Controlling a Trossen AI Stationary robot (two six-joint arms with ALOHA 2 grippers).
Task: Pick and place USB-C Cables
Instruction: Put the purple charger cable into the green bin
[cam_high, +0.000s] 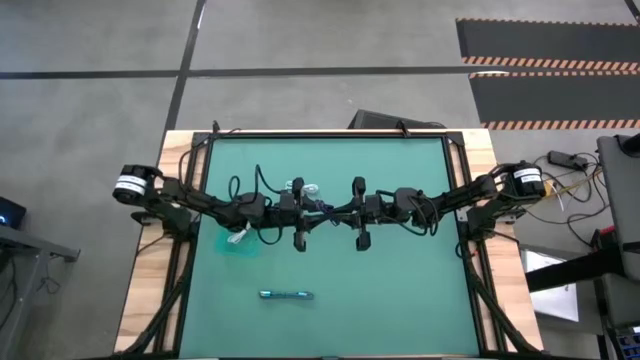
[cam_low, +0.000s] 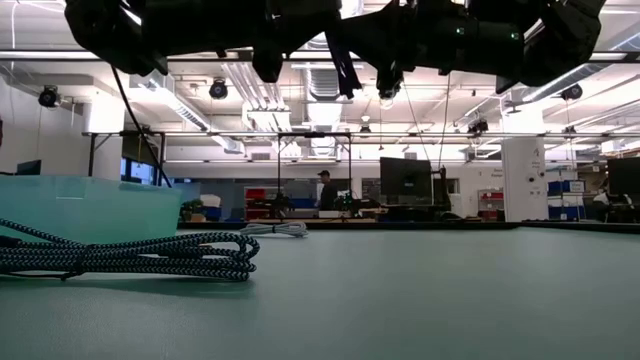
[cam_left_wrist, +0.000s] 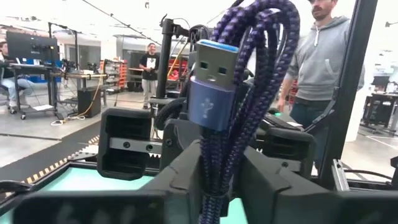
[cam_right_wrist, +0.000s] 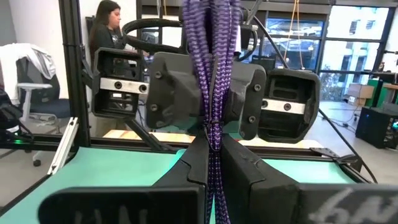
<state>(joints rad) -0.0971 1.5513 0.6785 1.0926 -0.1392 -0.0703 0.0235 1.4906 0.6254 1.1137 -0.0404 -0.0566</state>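
Closest to the low camera, a dark braided cable (cam_low: 130, 257) is lying flat, stretching sideways, with the clear tub (cam_low: 90, 205) just behind it. Mid-table, both arms are meeting: the left gripper (cam_left_wrist: 214, 180) and right gripper (cam_right_wrist: 214, 168) are each clamping the same purple cable (cam_left_wrist: 249, 81), its plug pointing up. Farther off, a white cable (cam_high: 308, 188) is resting near the grippers.

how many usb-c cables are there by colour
white: 2, a white cable in the teal tub, another white cable on the mat
purple: 1, the purple cable, pinched by the left gripper and the right gripper
teal-blue: 1, the teal-blue cable on the mat
total: 4
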